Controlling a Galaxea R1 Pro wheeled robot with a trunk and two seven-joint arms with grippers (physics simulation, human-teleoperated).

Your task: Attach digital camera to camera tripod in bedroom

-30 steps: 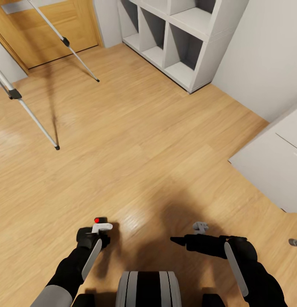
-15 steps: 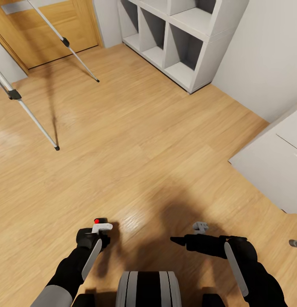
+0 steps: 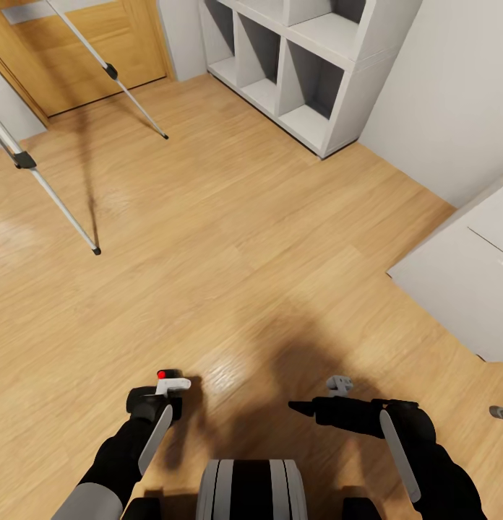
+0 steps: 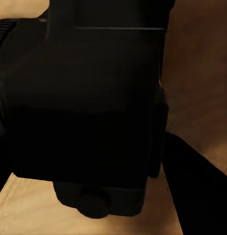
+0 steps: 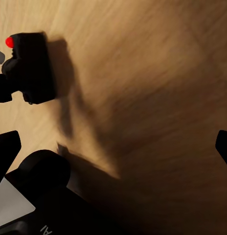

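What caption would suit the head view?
Left gripper holds the camera above the plank floor, with tripod legs ahead by the door.

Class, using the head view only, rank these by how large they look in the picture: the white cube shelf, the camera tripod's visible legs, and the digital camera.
1. The white cube shelf covers the most area.
2. The camera tripod: long thin legs, cut off by the frame, so its real extent is unsure.
3. The digital camera, smallest, held in the left gripper.
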